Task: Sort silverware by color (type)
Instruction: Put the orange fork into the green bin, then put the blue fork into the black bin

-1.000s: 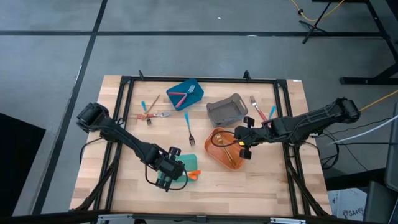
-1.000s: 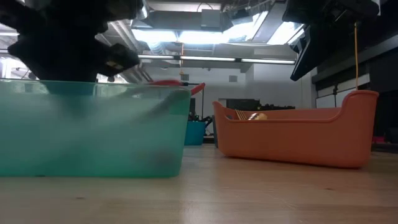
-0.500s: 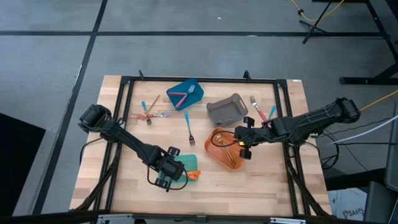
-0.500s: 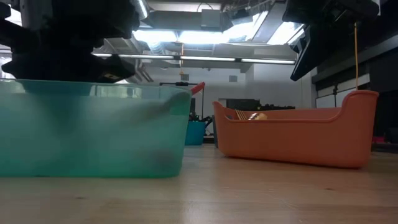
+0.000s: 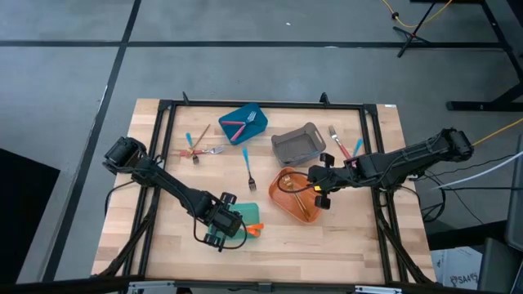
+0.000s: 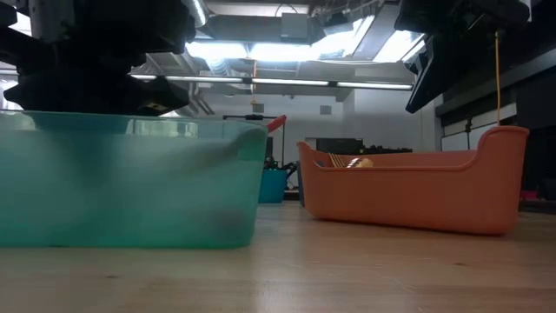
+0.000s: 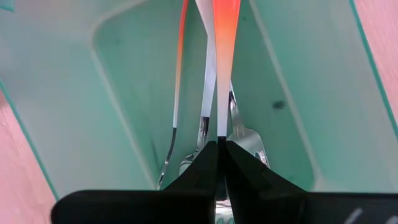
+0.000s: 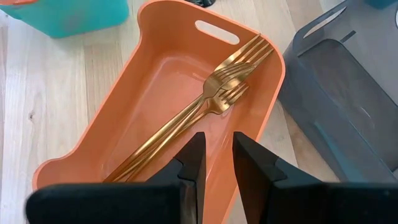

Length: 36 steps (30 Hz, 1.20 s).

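My left gripper (image 7: 217,148) points steeply down into the teal bin (image 5: 245,217) near the table's front middle. It is shut on an orange-handled utensil (image 7: 222,37). Three more orange-handled pieces (image 7: 177,93) lie on the bin's floor beside it. My right gripper (image 8: 217,163) hovers above the orange bin (image 8: 93,130), fingers slightly apart with nothing between them. Gold forks (image 8: 211,99) lie in that bin. Loose silverware rests flat on the table: a blue-handled fork (image 5: 248,168), a few pieces at the far left (image 5: 198,149) and a few at the far right (image 5: 343,145). My left gripper pinches the utensil between its two fingertips at the pale lower end of the handle (image 7: 217,132), close to the metal head. The fingers come from above, pointing steeply down. The handle runs away from them toward the bin's rim. The fingers hide the head.
A blue bin (image 5: 243,124) holding pink-handled pieces stands at the far middle, with a grey bin (image 5: 298,144) to its right. A black frame (image 5: 167,122) runs around the work area. Bare wood lies along the near edge (image 5: 327,245).
In the low view my left gripper has sunk a little into the teal bin, and the orange handle that showed above the rim has dropped with it. The gripper stays shut.
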Motion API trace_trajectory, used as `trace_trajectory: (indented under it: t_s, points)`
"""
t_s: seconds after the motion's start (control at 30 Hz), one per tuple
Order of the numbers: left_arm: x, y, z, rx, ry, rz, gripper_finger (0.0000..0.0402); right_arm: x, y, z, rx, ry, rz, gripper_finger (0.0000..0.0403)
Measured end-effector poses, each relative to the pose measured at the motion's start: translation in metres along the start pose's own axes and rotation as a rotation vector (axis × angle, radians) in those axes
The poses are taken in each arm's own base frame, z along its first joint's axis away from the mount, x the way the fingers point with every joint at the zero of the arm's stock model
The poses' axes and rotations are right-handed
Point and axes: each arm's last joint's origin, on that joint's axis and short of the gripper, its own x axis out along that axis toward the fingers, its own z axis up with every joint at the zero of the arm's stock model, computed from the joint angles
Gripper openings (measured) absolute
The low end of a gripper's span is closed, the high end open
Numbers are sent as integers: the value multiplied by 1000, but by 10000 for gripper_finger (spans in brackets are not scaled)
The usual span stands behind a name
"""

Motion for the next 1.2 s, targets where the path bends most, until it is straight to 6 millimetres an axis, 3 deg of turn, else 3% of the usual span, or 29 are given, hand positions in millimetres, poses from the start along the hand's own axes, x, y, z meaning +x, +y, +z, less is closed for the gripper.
trace_trajectory:
  t_s: [0.37, 0.77, 1.2]
  points:
    - [0, 0, 0, -3, 0, 0, 16, 0, 0, 0, 0, 0, 0, 69]
    - [0, 0, 0, -3, 0, 0, 84, 0, 0, 0, 0, 0, 0, 69]
    - [-3, 0, 2, -3, -22, -4, 84, 0, 0, 0, 0, 0, -1, 69]
